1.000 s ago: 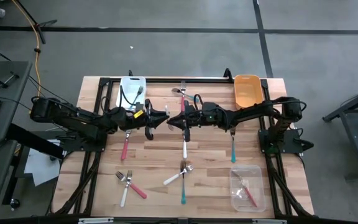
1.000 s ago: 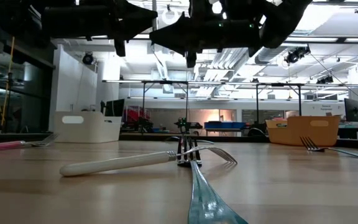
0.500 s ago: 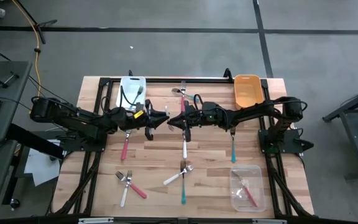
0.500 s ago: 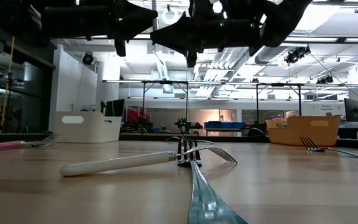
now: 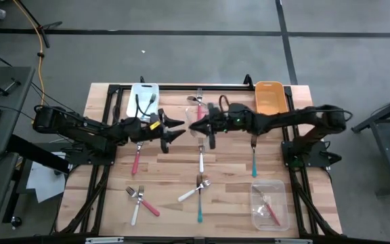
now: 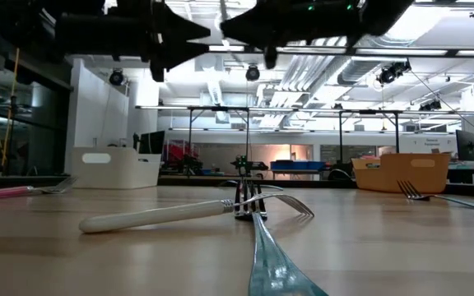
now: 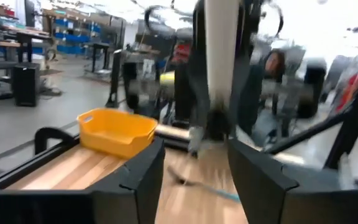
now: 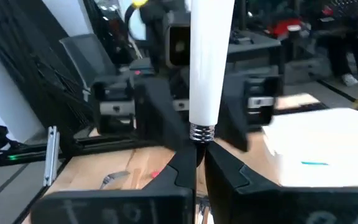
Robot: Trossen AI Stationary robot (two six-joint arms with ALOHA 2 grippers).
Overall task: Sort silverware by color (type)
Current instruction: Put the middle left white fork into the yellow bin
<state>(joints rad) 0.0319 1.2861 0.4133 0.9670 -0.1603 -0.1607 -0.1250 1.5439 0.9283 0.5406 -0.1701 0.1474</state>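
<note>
CHANGE: we are seeing the left gripper [image 5: 179, 129] now spreading its jaws wide and holding nothing, while the right gripper [image 5: 193, 126], closed on the white-handled fork [image 8: 211, 62], is moving toward 1 o'clock | PLACE: fork above table [image 5: 317, 196] centre | UNCLEAR: its tines are hidden between the fingers; left wrist view is blurred

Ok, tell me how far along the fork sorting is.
Done: a red-handled fork lies in the clear bin, and the white bin holds something dark. In hand: the right tool is shut on a white-handled fork above mid-table, with the left tool open beside it. Left: several forks lie loose on the table, such as the teal-handled fork.
</note>
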